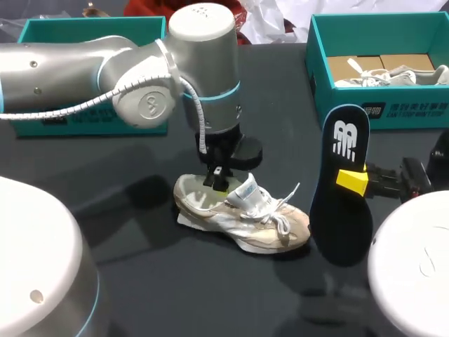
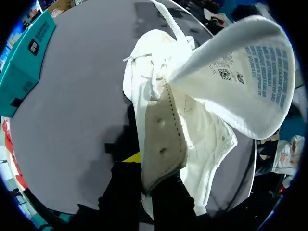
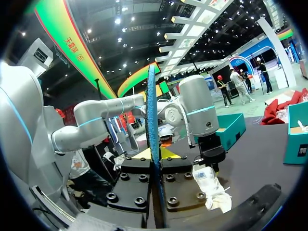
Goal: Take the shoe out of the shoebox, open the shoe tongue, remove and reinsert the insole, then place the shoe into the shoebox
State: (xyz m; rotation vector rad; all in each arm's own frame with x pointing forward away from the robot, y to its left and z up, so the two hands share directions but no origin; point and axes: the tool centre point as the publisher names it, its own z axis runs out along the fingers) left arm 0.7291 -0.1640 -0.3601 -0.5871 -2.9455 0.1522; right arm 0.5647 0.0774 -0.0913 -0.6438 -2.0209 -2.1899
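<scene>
A teal shoebox (image 1: 91, 35) stands at the far left of the dark counter (image 1: 105, 175). The left arm (image 1: 140, 70) comes in in front of it and reaches down to the side of the shoe's opening. The shoe is pale beige and white and rests on its sole near the counter's middle, heel to the left and toe to the right. In the left wrist view, the left jaws are closed on the beige side of the opening by the eyelets, one finger inside the shoe and one outside. The white tongue (image 2: 240, 72) is lifted up and away from the opening, and the laces (image 1: 284, 203) lie loose over the forefoot.

Just right of the toe, the dark insole (image 1: 344, 189) stands on end, its printed face towards the head camera. The right jaws are clamped on it from both faces, a yellow fingertip (image 1: 353, 181) at mid-length. The right wrist view shows the insole edge-on (image 3: 153, 144) between the fingers. At the far right a second teal shoebox (image 1: 323, 84) holds another pale shoe (image 1: 379, 76).
</scene>
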